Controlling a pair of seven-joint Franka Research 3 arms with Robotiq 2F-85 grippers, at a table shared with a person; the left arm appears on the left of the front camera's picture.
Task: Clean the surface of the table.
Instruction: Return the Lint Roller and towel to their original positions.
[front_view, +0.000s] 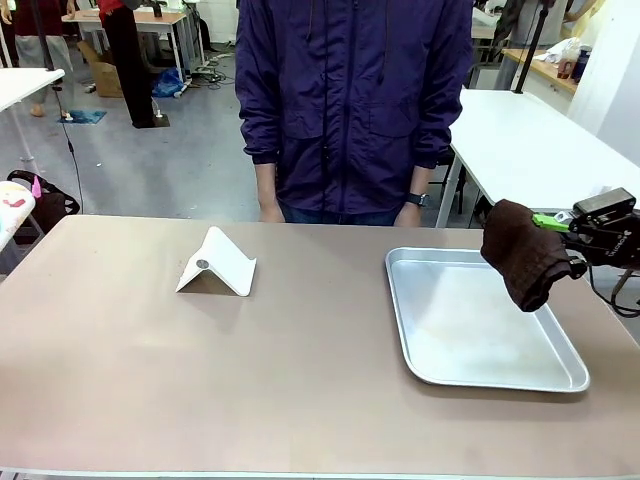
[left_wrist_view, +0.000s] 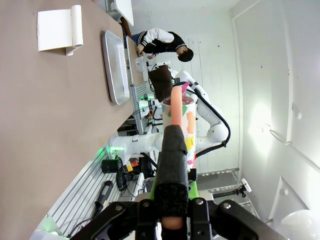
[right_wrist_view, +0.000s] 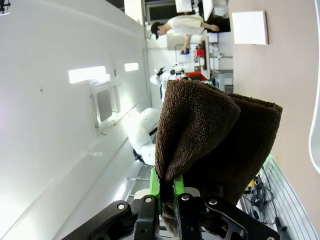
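The brownish-tan table (front_view: 300, 380) lies in front of me. At its right edge my right gripper (front_view: 552, 222) is shut on a dark brown cloth (front_view: 525, 252). The cloth hangs over the right rim of the metal tray (front_view: 560, 375). In the right wrist view the cloth (right_wrist_view: 215, 135) drapes over the shut gripper (right_wrist_view: 166, 187) and its green fingertips show on both sides of it. In the left wrist view my left gripper (left_wrist_view: 173, 131) is shut on a peach-coloured stick-like thing (left_wrist_view: 176, 102), which pokes out past the fingertips. It is held off the table (left_wrist_view: 40, 125).
A white folded stand (front_view: 215, 265) sits left of the table's centre. The metal tray is on the right half. A person in a dark purple jacket (front_view: 350, 100) stands at the far edge with hands down. White-topped tables stand beyond, at the right and far left.
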